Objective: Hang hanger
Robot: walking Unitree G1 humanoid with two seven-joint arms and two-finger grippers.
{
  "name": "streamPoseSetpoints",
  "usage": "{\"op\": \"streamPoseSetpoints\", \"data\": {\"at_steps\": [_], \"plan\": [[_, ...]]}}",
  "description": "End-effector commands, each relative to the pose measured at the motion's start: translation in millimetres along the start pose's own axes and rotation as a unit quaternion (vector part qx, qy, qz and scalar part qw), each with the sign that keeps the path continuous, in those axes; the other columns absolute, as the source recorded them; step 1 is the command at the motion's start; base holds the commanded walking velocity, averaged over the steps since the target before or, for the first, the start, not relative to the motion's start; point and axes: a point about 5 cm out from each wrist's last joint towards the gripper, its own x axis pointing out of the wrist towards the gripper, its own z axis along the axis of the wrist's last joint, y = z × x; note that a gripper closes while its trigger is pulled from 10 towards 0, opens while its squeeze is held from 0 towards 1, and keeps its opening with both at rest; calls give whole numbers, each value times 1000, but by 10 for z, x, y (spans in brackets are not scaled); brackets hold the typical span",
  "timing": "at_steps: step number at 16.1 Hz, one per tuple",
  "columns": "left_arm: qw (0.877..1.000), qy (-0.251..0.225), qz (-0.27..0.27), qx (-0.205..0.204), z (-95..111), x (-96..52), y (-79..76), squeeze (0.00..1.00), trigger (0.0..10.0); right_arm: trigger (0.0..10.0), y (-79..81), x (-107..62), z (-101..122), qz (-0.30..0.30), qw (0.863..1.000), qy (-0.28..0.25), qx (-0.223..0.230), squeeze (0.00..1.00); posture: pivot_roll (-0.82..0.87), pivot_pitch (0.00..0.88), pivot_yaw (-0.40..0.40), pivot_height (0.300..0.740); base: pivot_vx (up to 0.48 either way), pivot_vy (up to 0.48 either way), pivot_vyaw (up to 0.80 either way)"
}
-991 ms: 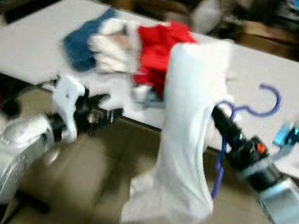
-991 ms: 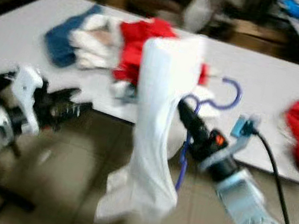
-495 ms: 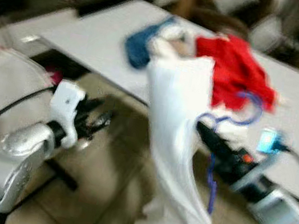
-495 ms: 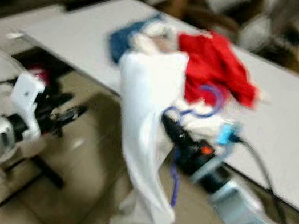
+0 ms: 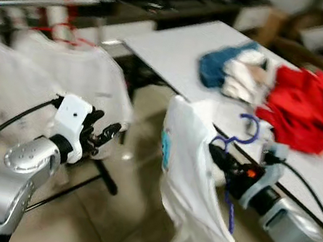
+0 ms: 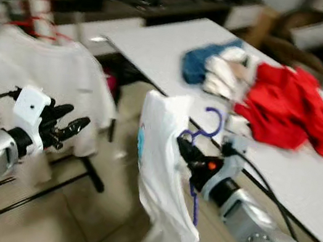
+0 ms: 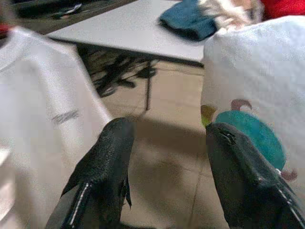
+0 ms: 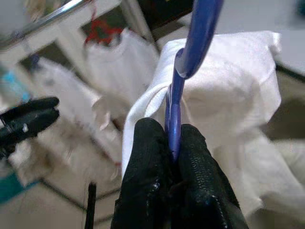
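Note:
My right gripper is shut on a blue plastic hanger, whose hook curls up above the fingers. A white T-shirt with a teal print hangs on that hanger and droops toward the floor. In the right wrist view the two black fingers pinch the blue hanger with the white shirt behind. My left gripper is open and holds nothing; it is held out left of the shirt. A metal clothes rail runs at the upper left, with white garments on a red hanger.
A white table stretches to the right, holding a blue and white pile of clothes and red clothes. The rack's black foot crosses the tiled floor between my arms. Dark furniture stands behind.
The camera has swung left, so the clothes rail and hung white garments have come into sight. My right gripper keeps its hold on the hanger and shirt; the left stays open.

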Motion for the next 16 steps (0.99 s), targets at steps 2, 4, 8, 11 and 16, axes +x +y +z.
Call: {"op": "streamPoseSetpoints", "data": {"at_steps": [2,4,8,11,16], "plan": [[1000,-4,1,14,22,-5,-44,0,10000,10000,-28,-4,-11,-18,999,13,-34,0,-84,0,-53,740,0,0,800],[1000,-7,8,27,3,12,-45,0,10000,10000,-68,21,-65,-38,996,30,-72,0,-85,0,-57,740,0,0,800],[999,0,7,42,-42,46,-109,0,10000,10000,-79,89,-178,-33,993,44,-106,0,-85,0,-55,740,0,0,800],[999,8,2,45,-72,15,-128,0,10000,10000,-79,71,-217,-26,990,56,-124,0,-82,8,-54,740,0,0,800],[999,2,22,48,-60,5,-40,0,10000,10000,-111,161,-184,-21,988,48,-148,0,-83,0,-65,740,0,0,800]]}}
